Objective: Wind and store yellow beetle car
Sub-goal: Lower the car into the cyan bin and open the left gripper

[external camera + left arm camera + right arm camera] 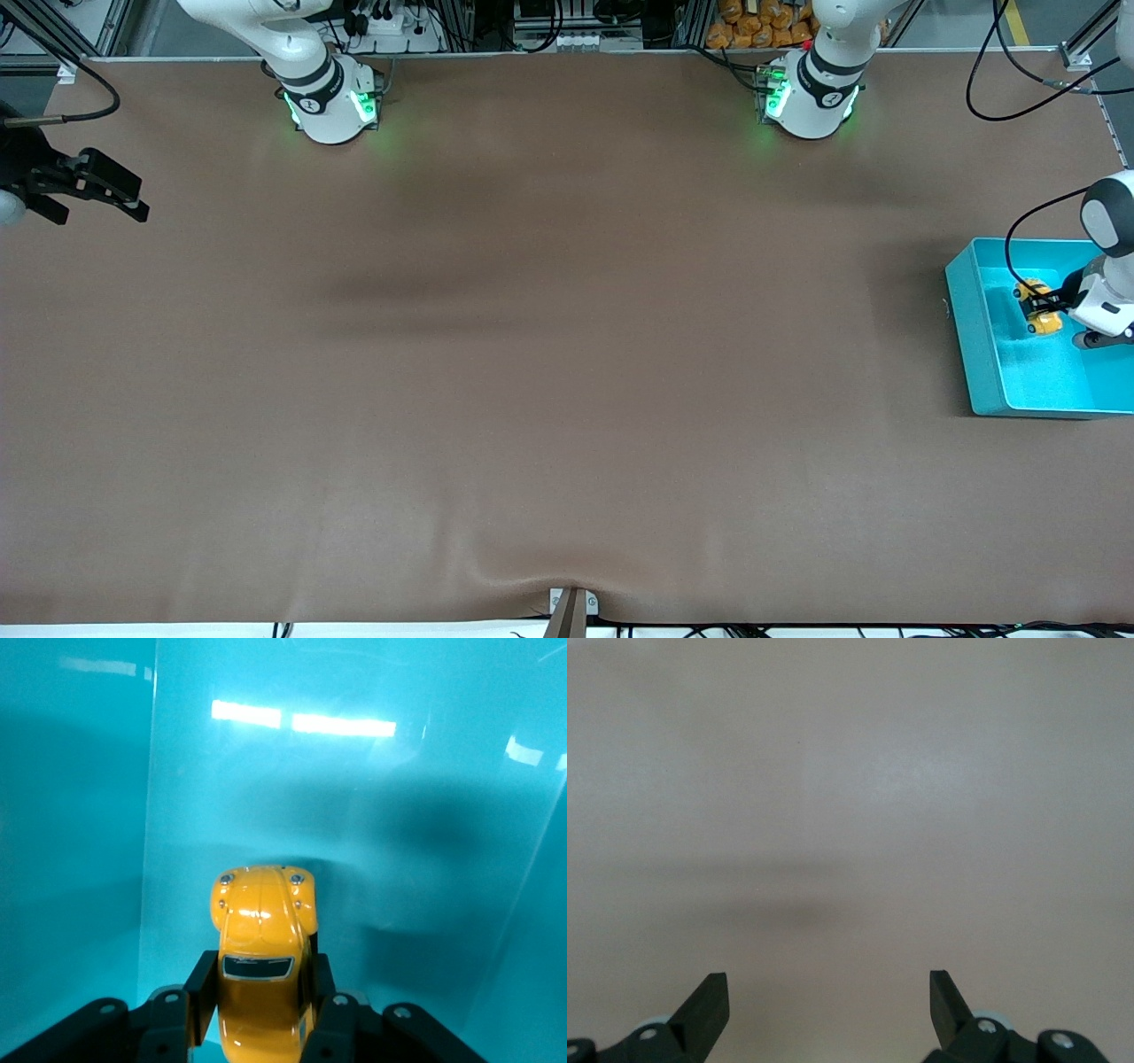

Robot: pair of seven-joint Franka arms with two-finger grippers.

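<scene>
The left end effector pinches the yellow beetle car low inside the turquoise bin, at the desk's three o'clock, seemingly for release. The right end effector waits spread at nine o'clock.

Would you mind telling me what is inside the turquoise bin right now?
Inside the turquoise bin is the yellow beetle car, held by the shut left gripper. The floor beneath the car is covered; whether it touches down cannot be told.

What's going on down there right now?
Left claw shut on car, inside bin. Right claw open, waiting at the right arm's table end. Nothing blocking.
</scene>
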